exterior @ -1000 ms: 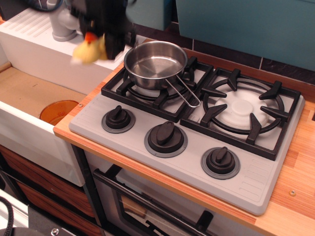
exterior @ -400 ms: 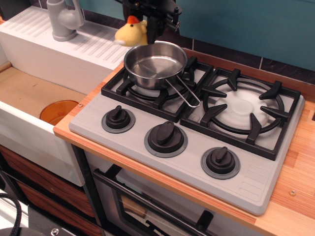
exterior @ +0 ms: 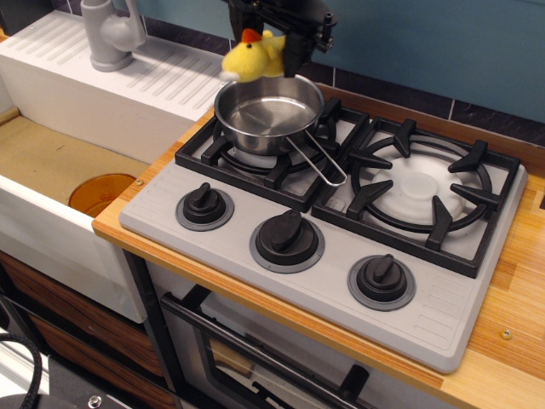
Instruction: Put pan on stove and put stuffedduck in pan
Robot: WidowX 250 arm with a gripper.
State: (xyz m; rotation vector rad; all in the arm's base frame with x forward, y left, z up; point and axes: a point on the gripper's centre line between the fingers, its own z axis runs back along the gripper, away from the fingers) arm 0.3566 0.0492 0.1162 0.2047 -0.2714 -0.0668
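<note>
The shiny steel pan sits on the left burner grate of the grey stove, its wire handle pointing toward the front right. Just above the pan's back left rim hangs the yellow stuffedduck, its orange-red beak up. My black gripper comes down from the top edge and is shut on the duck's right side. The pan is empty inside.
A white sink with a grey faucet lies to the left, an orange disc in its basin. Three black knobs line the stove front. The right burner grate is bare. A teal wall stands behind.
My gripper has carried the duck to the right, from over the sink's drainboard to just above the pan's back rim. The pan has not moved.
</note>
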